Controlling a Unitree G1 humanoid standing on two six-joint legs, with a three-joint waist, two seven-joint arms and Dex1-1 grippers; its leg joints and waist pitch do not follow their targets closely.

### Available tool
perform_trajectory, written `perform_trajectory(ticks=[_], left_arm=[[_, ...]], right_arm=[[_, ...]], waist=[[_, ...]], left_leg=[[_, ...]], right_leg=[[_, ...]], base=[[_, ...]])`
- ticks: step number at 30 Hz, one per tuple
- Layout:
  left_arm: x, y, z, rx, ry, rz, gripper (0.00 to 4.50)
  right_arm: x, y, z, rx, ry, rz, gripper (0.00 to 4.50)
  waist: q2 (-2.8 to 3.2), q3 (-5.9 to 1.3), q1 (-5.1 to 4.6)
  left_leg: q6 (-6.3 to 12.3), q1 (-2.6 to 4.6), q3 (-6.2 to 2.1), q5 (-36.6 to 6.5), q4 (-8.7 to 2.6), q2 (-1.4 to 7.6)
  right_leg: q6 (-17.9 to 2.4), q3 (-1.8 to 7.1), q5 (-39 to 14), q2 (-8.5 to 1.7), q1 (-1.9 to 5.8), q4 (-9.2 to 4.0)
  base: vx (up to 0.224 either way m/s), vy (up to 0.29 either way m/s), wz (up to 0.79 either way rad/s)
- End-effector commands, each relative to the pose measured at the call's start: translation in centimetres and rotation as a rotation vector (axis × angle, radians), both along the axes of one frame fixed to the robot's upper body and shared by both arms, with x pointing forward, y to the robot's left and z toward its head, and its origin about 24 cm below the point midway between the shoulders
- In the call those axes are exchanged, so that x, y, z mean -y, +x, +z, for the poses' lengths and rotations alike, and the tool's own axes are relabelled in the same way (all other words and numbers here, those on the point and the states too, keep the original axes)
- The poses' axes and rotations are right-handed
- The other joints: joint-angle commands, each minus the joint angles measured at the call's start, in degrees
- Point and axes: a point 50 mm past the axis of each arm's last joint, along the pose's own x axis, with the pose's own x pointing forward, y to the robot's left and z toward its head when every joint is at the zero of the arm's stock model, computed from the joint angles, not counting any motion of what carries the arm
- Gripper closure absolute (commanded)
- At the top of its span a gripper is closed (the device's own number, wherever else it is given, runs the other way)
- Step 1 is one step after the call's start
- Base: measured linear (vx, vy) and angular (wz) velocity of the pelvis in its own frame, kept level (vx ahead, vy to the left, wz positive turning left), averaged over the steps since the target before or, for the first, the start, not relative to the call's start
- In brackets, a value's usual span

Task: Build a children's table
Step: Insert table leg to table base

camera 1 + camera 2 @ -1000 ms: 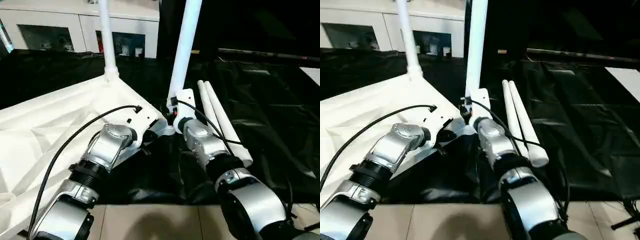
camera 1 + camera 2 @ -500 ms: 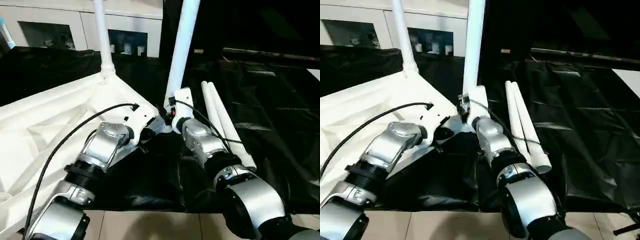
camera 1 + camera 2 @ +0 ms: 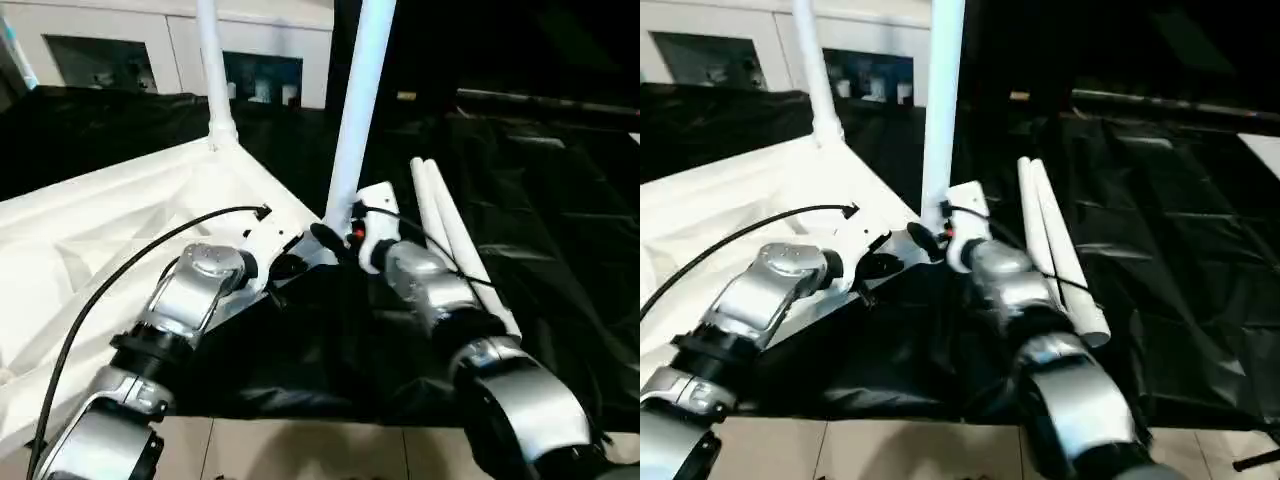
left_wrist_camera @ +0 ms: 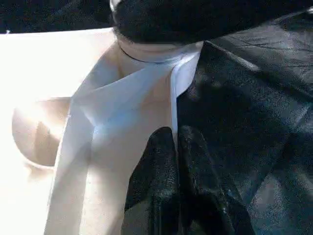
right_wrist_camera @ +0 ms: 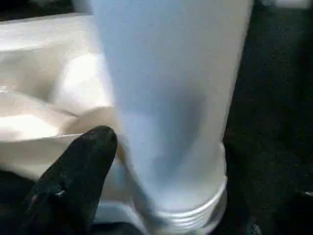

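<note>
The children's table top (image 3: pixel 90 250) lies upside down on the black cloth, ribbed side up. Two white legs stand in its corner sockets, a far leg (image 3: pixel 212 70) and a near leg (image 3: pixel 355 110). Two loose legs (image 3: pixel 455 240) lie side by side to the right. My left gripper (image 4: pixel 176 134) is shut on the top's thin rim just beside the near corner. My right gripper (image 3: pixel 338 238) is at the foot of the near leg (image 5: pixel 171 98), jaws open around it, with one black finger (image 5: pixel 78 171) standing beside the tube.
The large black-draped table (image 3: pixel 560 200) stretches to the right and back. Behind it stands a white cabinet with glass doors (image 3: pixel 120 50). Tiled floor (image 3: pixel 300 450) shows below the table's near edge. A black cable (image 3: pixel 120 270) loops over my left forearm.
My right gripper's jaws have spread apart around the near upright leg, and the wrist has eased back a little. The leg stays upright. My left gripper holds as before.
</note>
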Motion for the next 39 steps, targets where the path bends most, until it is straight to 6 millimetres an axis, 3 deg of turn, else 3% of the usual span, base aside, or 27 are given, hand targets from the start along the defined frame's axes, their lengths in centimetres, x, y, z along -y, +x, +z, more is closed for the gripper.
perform_trajectory(ticks=[1, 4, 7, 8, 11, 15, 17, 22, 24, 25, 33, 34, 39], left_arm=[[-0.3, 0.0, 0.1, 0.02, -0.014, -0.011, 4.5], [-0.9, 0.2, -0.2, 0.038, -0.004, 0.004, 4.5], [-0.9, 0.3, -0.1, 0.048, -0.017, 0.007, 4.5], [-0.9, 0.3, -0.1, 0.052, -0.027, 0.021, 4.5], [-0.5, 0.2, 0.4, 0.091, -0.071, -0.007, 4.5], [0.2, -0.7, 0.4, 0.074, -0.095, -0.13, 4.5], [0.3, -0.9, 0.3, 0.064, -0.089, -0.167, 4.5], [0.3, -2.2, 0.7, 0.036, -0.067, -0.363, 4.5], [0.3, -2.4, 0.7, 0.033, -0.06, -0.392, 4.5], [0.2, -2.6, 0.8, 0.027, -0.056, -0.41, 4.5], [-0.1, -3.3, 1.0, -0.001, -0.078, -0.463, 4.5], [-0.1, -3.4, 1.0, -0.004, -0.082, -0.466, 4.5], [-0.2, -3.4, 1.1, 0.004, -0.078, -0.466, 4.5]], right_arm=[[1.1, -0.5, 0.8, -0.002, 0.029, 0.02, 0.38], [3.1, -2.0, 1.2, 0.012, 0.017, 0.035, 0.38], [3.7, -2.9, 1.5, 0.024, 0.015, 0.041, 0.38], [3.9, -3.3, 1.6, 0.024, 0.018, 0.036, 0.38], [4.1, -4.6, 1.7, 0.042, 0.023, 0.015, 0.38], [3.6, -5.6, 1.6, 0.07, -0.013, 0.096, 0.38], [3.3, -5.8, 1.5, 0.053, -0.008, 0.152, 0.07], [3.7, -6.1, 0.9, 0.041, -0.096, 0.247, 0.01], [3.8, -5.9, 1.0, 0.049, -0.117, 0.245, 0.01], [3.9, -5.7, 1.0, 0.056, -0.141, 0.252, 0.01], [3.8, -5.9, 0.5, 0.01, -0.193, 0.337, 0.01], [3.8, -5.9, 0.4, 0.006, -0.194, 0.341, 0.01], [3.7, -5.6, -0.2, 0.002, -0.21, 0.368, 0.01]], waist=[[0.93, -4.17, 0.16], [1.32, -3.75, 0.59], [0.93, -3.47, 0.79], [1.38, -3.54, 0.72], [1.3, -3.52, 0.83], [1.57, -3.74, 0.86], [1.44, -3.75, 0.8], [1.67, -3.6, 1.37], [1.62, -3.66, 1.54], [1.3, -3.65, 1.57], [1.22, -3.82, 1.65], [1.0, -3.79, 1.7], [1.06, -3.81, 1.75]], left_leg=[[7.2, -0.03, 0.06, 1.73, -2.59, 1.4], [4.83, -0.07, 0.03, -3.7, -3.01, 1.41], [2.53, -0.09, 0.06, -6.23, -3.15, 1.17], [2.06, -0.18, -0.1, -6.56, -3.22, 1.19], [1.89, -0.12, -0.02, -6.15, -3.15, 1.1], [2.47, -0.35, -0.08, -4.3, -2.97, 1.07], [2.82, -0.26, -0.02, -4.43, -2.93, 1.09], [2.82, 0.09, 0.07, -5.63, -3.01, 1.32], [2.32, 0.17, 0.16, -5.07, -2.99, 1.38], [2.38, 0.27, 0.22, -4.99, -2.96, 1.44], [2.88, -0.28, 0.09, -3.17, -2.65, 1.34], [2.97, -0.4, 0.1, -3.18, -2.65, 1.34], [2.58, -0.39, 0.07, -3.42, -2.56, 1.34]], right_leg=[[-14.26, 4.02, 7.09, -3.41, 4.87, -2.18], [-11.79, 3.96, -2.32, -3.5, 4.95, -3.24], [-8.46, 3.98, -8.65, -3.35, 4.91, -4.06], [-7.9, 3.94, -10.62, -3.55, 4.9, -4.06], [-6.66, 3.93, -11.06, -3.26, 4.63, -4.38], [-7.9, 3.89, -7.61, -3.19, 4.68, -3.86], [-8.38, 3.89, -6.84, -3.17, 4.62, -3.78], [-8.61, 3.97, -8.97, -3.36, 4.36, -3.96], [-8.95, 4.06, -8.51, -3.35, 4.28, -3.77], [-9.12, 4.08, -8.14, -3.33, 4.17, -3.76], [-9.64, 4.06, -5.01, -3.39, 4.66, -2.99], [-9.65, 4.07, -5.15, -3.45, 4.69, -2.97], [-9.44, 4.0, -6.56, -3.47, 4.6, -3.02]], base=[[0.0, 0.0, 0.0], [0.0, 0.0, 0.0], [0.0, 0.0, 0.0], [0.0, 0.0, 0.0], [0.0, 0.0, 0.0], [0.0, 0.0, 0.0], [0.0, 0.0, 0.0], [0.0, 0.0, 0.0], [0.0, 0.0, 0.0], [0.0, 0.0, 0.0], [0.0, 0.0, 0.0], [0.0, 0.0, 0.0], [0.0, 0.0, 0.0]])
